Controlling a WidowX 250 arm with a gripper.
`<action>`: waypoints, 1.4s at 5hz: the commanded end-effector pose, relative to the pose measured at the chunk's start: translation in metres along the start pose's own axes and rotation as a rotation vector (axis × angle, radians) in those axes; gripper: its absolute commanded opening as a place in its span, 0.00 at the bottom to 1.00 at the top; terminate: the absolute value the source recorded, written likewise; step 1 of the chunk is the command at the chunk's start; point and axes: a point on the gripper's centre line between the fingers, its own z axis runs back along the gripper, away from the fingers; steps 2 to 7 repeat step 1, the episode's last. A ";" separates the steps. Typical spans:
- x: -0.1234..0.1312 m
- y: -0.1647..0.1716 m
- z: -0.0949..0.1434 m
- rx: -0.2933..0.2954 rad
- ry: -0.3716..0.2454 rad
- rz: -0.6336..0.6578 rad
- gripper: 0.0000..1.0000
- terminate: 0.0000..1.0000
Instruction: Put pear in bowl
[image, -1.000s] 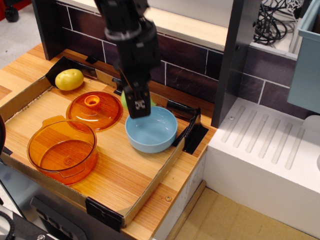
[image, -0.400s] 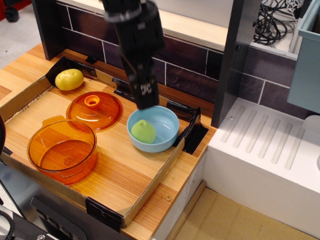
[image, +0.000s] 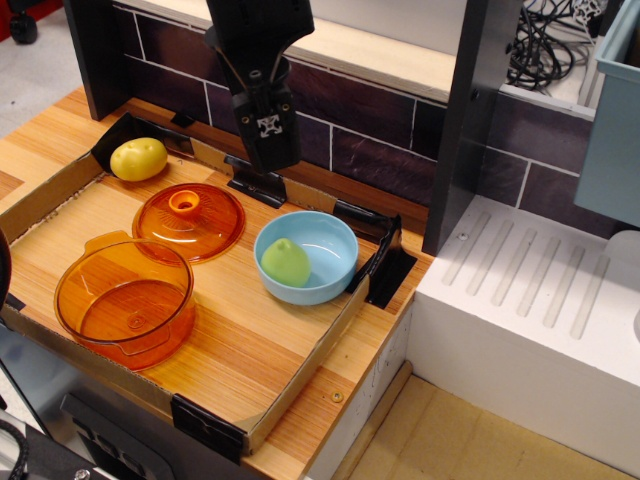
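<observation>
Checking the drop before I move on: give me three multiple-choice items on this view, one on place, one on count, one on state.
1. Where is the pear?
A. in the bowl
B. in the orange pot
C. on the lid

2. How many orange items are there?
A. one
B. two
C. four

3. What is the end effector doing?
A. gripping the pear
B. behind the bowl, holding nothing
C. touching the yellow fruit

Answers:
1. A, the pear lies in the bowl.
2. B, pot and lid.
3. B, the end effector is behind the bowl, nothing in it.

Arm cropped by top edge
</observation>
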 end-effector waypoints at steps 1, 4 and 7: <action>-0.009 0.007 0.017 0.037 -0.029 0.000 1.00 1.00; -0.009 0.007 0.017 0.037 -0.029 0.000 1.00 1.00; -0.009 0.007 0.017 0.037 -0.029 0.000 1.00 1.00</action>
